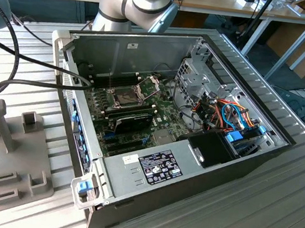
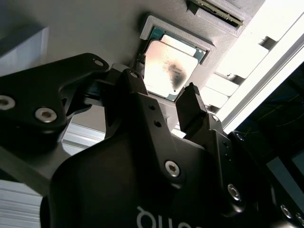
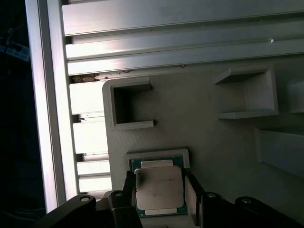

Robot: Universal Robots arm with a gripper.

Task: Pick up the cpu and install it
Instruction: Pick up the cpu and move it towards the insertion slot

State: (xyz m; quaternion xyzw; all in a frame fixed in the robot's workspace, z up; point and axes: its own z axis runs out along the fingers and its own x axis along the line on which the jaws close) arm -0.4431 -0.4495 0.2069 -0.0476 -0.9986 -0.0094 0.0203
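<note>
Cpu (image 3: 159,187) lies in a shallow holder (image 3: 156,154) at the grey plate's (image 3: 204,123) edge. Pincer (image 3: 158,176) is spread, one finger (image 3: 192,190) just beside each side.

The cpu (image 3: 159,187) lies flat in its nest on the grey fixture plate (image 3: 209,137), with the gripper (image 3: 160,186) spread wide, one finger either side.
</note>
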